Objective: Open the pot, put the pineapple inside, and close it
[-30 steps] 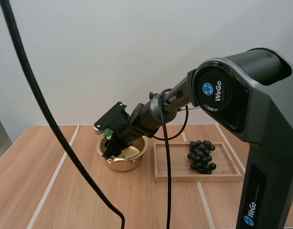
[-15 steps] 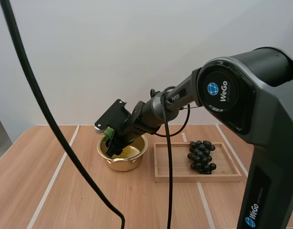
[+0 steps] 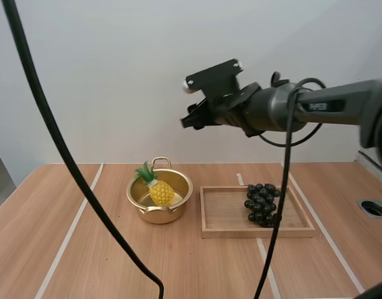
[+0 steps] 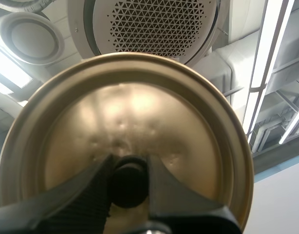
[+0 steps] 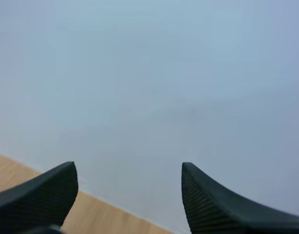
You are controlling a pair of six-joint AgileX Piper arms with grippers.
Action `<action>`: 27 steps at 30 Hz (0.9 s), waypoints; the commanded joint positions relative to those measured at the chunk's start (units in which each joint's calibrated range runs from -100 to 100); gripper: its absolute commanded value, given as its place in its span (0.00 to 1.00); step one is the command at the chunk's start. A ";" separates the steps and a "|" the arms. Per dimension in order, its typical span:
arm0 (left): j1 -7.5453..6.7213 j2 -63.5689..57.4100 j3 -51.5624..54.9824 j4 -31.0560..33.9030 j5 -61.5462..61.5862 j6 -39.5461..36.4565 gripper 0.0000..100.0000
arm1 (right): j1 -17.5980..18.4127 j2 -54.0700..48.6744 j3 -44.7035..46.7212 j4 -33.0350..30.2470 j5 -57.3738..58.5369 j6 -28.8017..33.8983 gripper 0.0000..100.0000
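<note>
A yellow pineapple (image 3: 158, 188) with green leaves lies inside the open gold pot (image 3: 145, 208) left of the table's middle. My right gripper (image 3: 187, 119) hangs high above the pot, well clear of it, and in the right wrist view its fingers (image 5: 213, 204) stand wide apart with nothing between them, facing the wall. In the left wrist view my left gripper (image 4: 128, 183) is shut on the black knob (image 4: 128, 185) of the gold lid (image 4: 125, 131), which is held up with its top toward the camera.
A wooden tray (image 3: 223, 215) sits right of the pot and holds a bunch of dark grapes (image 3: 262, 202). Bare tabletop lies in front of and left of the pot.
My right gripper let go of the pineapple in the pot and rose up and to the right. The pineapple now rests uncovered in the pot.
</note>
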 commanded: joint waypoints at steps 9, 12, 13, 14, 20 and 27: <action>-0.09 3.59 4.10 0.45 27.37 -1.38 0.00 | -8.59 -20.06 1.88 8.07 1.46 -0.15 1.00; -0.09 6.77 7.09 0.45 36.48 -1.38 0.00 | -9.02 -26.05 2.52 7.96 1.46 -0.15 1.00; -0.09 7.89 8.03 0.45 40.24 -1.46 0.00 | -9.02 -28.08 2.65 7.96 2.45 -0.15 1.00; -0.09 9.30 8.85 0.45 44.10 -1.93 0.00 | -9.02 -29.84 2.65 7.96 3.48 -0.15 1.00; -0.09 18.02 12.96 0.45 62.94 -3.62 0.00 | -11.80 -32.50 2.65 6.53 15.39 -0.15 1.00; -0.09 30.67 13.91 0.45 80.23 -3.39 0.00 | -12.53 -33.36 2.65 6.51 18.85 -0.15 1.00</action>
